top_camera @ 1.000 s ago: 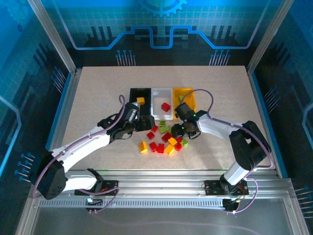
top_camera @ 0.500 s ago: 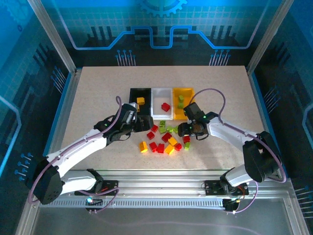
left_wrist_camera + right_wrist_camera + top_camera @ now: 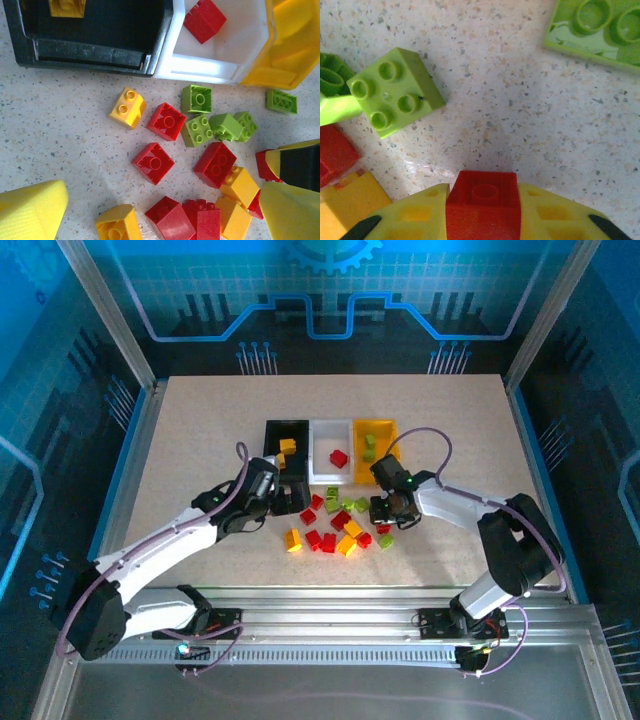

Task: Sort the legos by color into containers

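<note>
Because the red brick (image 3: 482, 192) is light, stiff and smooth, the right gripper (image 3: 390, 514) clamps its flat sides, beside the loose pile (image 3: 335, 527). The left gripper (image 3: 289, 496) is spread wide, empty.

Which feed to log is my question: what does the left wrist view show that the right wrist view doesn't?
Left wrist: the black bin, the white bin holding a red lego, the yellow bin's corner. Right wrist: a close look at the red brick clamped in the right gripper. Both: lime green bricks on the speckled table.
</note>
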